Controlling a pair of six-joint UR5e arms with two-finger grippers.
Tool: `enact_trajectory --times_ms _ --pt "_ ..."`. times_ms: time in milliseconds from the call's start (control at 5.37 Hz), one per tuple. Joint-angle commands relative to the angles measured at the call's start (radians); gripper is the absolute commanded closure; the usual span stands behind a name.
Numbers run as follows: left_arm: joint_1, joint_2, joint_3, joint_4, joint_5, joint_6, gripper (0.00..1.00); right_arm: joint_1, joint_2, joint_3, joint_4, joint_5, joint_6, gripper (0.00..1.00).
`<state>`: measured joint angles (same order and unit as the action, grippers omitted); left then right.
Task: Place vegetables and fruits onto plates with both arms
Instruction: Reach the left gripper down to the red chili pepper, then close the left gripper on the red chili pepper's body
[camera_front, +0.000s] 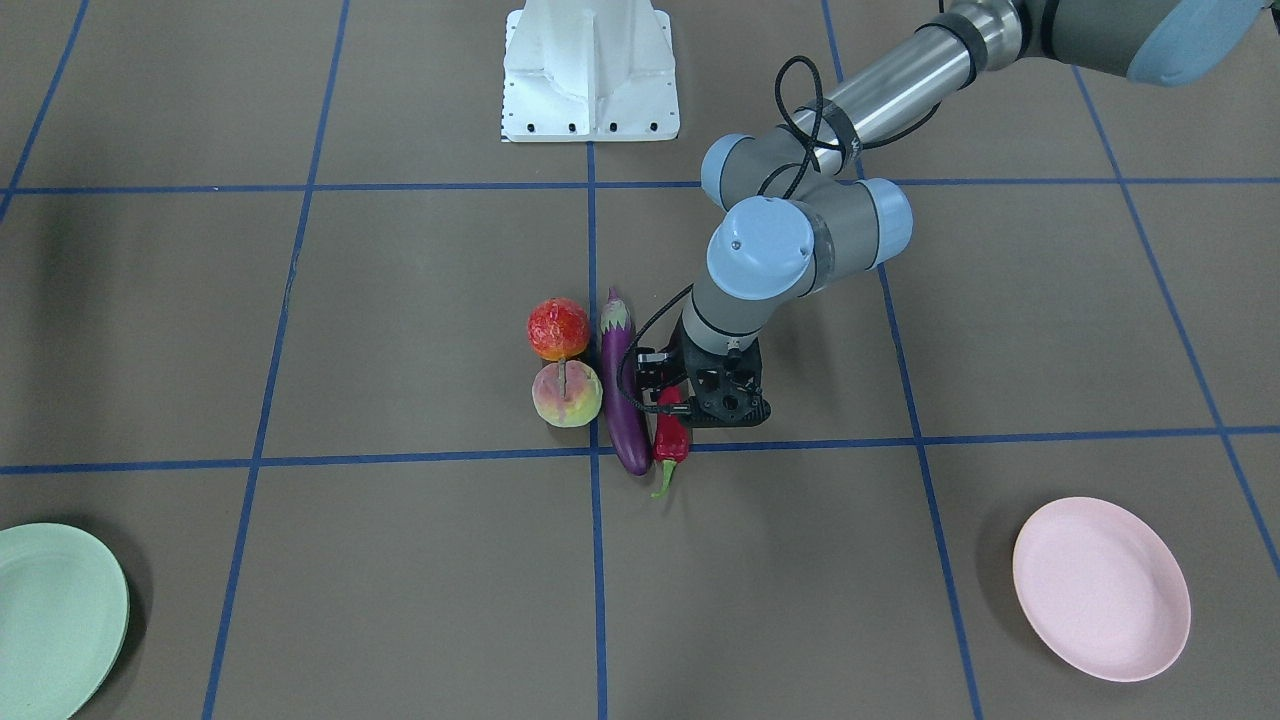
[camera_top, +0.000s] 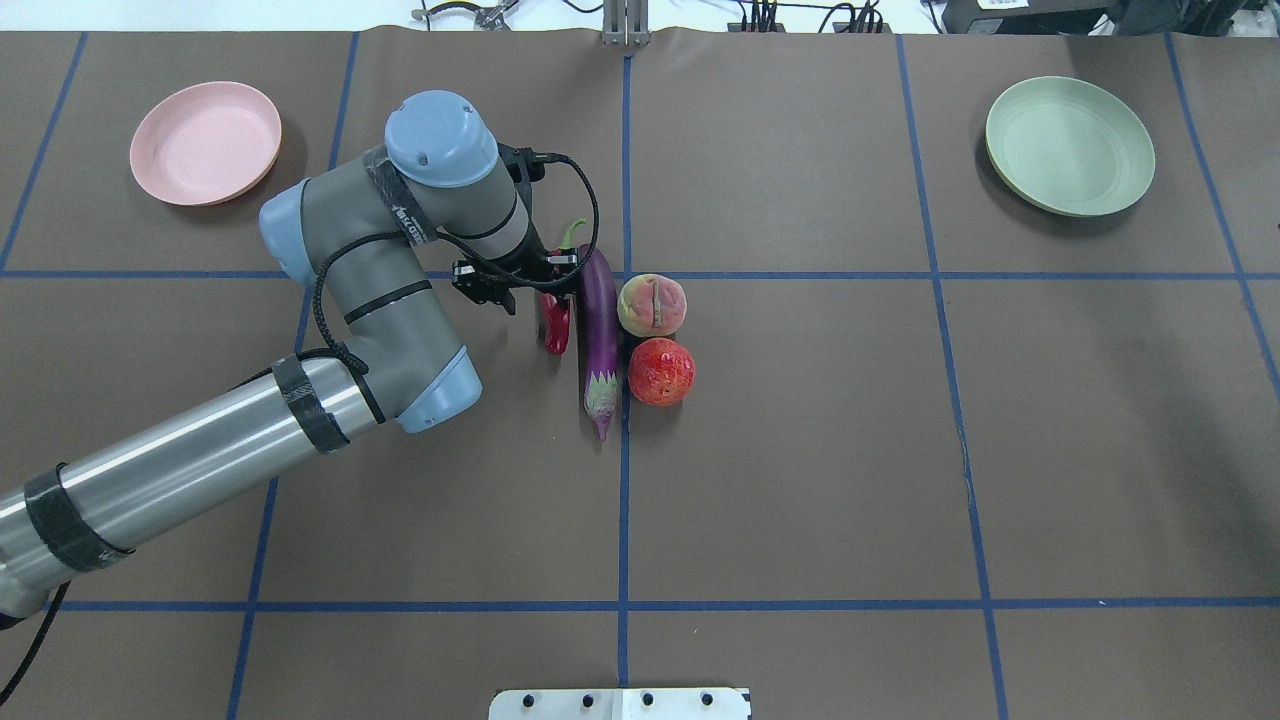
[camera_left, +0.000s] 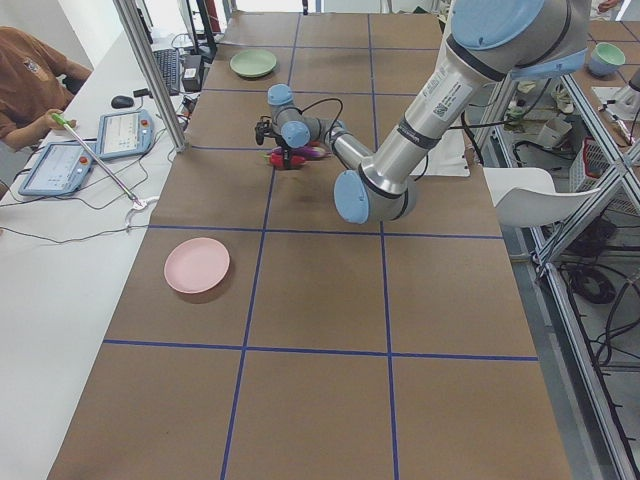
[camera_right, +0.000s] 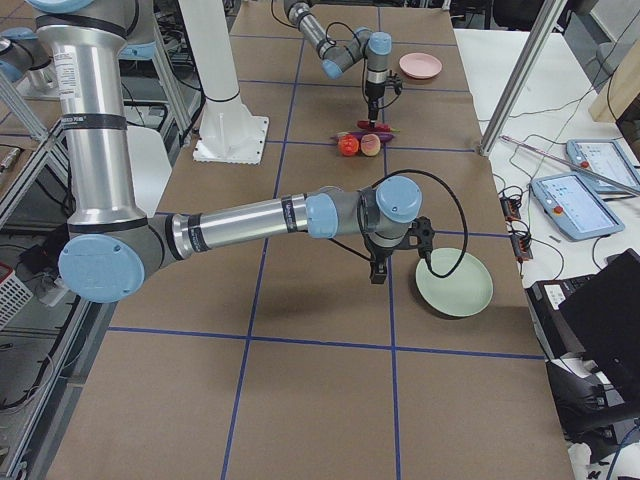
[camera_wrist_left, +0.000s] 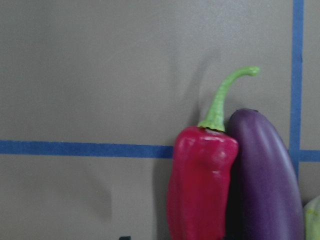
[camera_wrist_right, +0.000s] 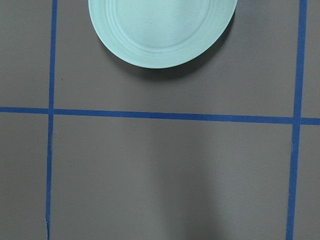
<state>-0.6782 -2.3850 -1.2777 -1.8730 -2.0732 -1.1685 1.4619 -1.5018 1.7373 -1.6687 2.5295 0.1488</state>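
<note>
The left end effector (camera_top: 530, 288) is low over the stem-less end of the chili (camera_front: 671, 440), which lies on the desk (camera_front: 400, 300) against the eggplant (camera_front: 625, 400); it is partly open. The peach (camera_front: 566, 394) and red fruit (camera_front: 558, 328) sit just beside the eggplant's other side. The pink plate (camera_front: 1100, 590) lies well apart. The right end effector (camera_right: 378, 270) hangs near the green plate (camera_right: 455, 283), its grip open and empty

You get no legible text, number or brand in any view. White sticker (camera_left: 441, 96) on left arm (camera_left: 400, 150) tube: print too small to read. Pale lettering on black band (camera_top: 404, 214) near left arm wrist: blurred, unreadable. Tablet screens (camera_left: 122, 133) beside counter (camera_left: 320, 300): content too small to make out.
</note>
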Motion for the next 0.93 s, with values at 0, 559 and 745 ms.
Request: enact_trajectory --times_ms 0,559,745 --pt "0.002 -0.011 0.018 0.000 -0.001 -0.002 0.32 0.000 0.000 -0.001 0.000 0.000 0.002 0.00" --pt "0.005 -0.036 0.107 -0.077 0.001 -0.002 0.41 0.000 0.000 -0.001 0.000 0.003 0.005 0.00" --pt "0.011 -0.034 0.109 -0.077 0.001 -0.002 0.58 0.000 0.000 -0.001 0.000 0.006 0.005 0.00"
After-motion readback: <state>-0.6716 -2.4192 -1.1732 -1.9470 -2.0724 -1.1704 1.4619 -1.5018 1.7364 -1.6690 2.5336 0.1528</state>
